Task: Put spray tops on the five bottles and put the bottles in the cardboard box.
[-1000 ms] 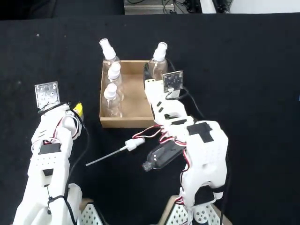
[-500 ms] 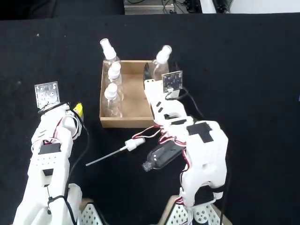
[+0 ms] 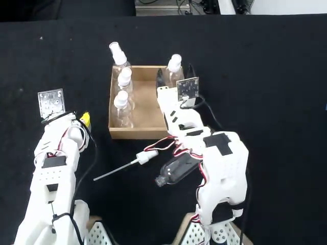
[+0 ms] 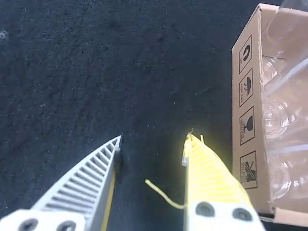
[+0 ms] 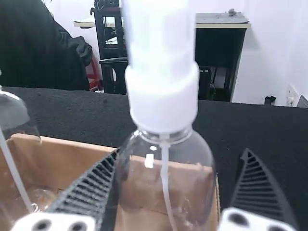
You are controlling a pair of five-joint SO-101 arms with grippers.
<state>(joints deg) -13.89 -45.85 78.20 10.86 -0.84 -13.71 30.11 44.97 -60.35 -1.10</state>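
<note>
Right fingers: the right gripper (image 5: pixel 180 154) is open, one finger on each side of the capped bottle (image 5: pixel 163 163). There is a plain gap on one side, so nothing is gripped.
Between the right fingers: this bottle stands upright with its spray top on, at the far corner of the cardboard box (image 3: pixel 135 133). Its base is hidden, so I cannot tell if it rests inside.
Left fingers: the left gripper (image 4: pixel 154 139) is open and empty over the table (image 4: pixel 72 57), with the box wall just beside its yellow finger.
Beyond the left fingers: the near boxed bottle (image 3: pixel 120 102) and the middle boxed bottle (image 3: pixel 124 79) stand capped in a row inside the box. The corner bottle (image 3: pixel 118 55), also capped, is at the far corner; in or just behind, I cannot tell.
Well behind the right fingers: the lying bottle (image 3: pixel 176 171) is on its side with no top, partly under the right arm. The loose spray top (image 3: pixel 145 157) lies just beside its neck, its tube pointing toward the left arm.
Done: four bottles look capped, and at least two are boxed.
Left: likely capping the lying bottle and boxing it.
In the way: the right arm lies over that bottle, and its cables (image 3: pixel 163 144) hang near the loose top.
</note>
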